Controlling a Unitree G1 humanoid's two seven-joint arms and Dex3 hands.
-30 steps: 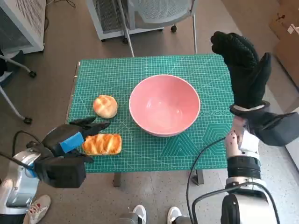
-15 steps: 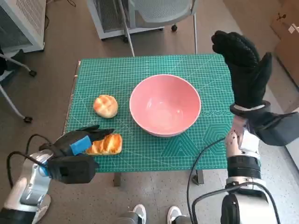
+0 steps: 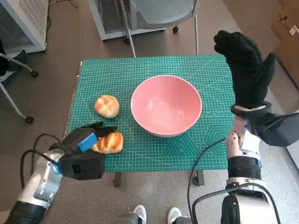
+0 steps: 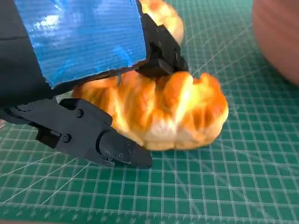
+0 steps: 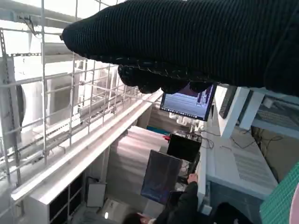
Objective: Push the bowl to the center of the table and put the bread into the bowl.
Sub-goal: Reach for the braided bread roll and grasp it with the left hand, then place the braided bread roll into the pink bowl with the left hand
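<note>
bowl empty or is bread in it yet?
Empty. The pink bowl shows only bare interior; the round bun and the long bread both lie on the mat outside it.

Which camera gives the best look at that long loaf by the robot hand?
The left wrist view: the long loaf fills it, close up. The head view shows it small, partly under the left robot hand. The right wrist view misses it.

My head camera looks steeply down on the table (image 3: 140, 70). The camera behind my left hand (image 4: 79, 70) sits very close to the bread (image 4: 163, 112) and mat, which the head view also shows. The one behind my right hand (image 5: 187, 42) faces up into the room.
</note>
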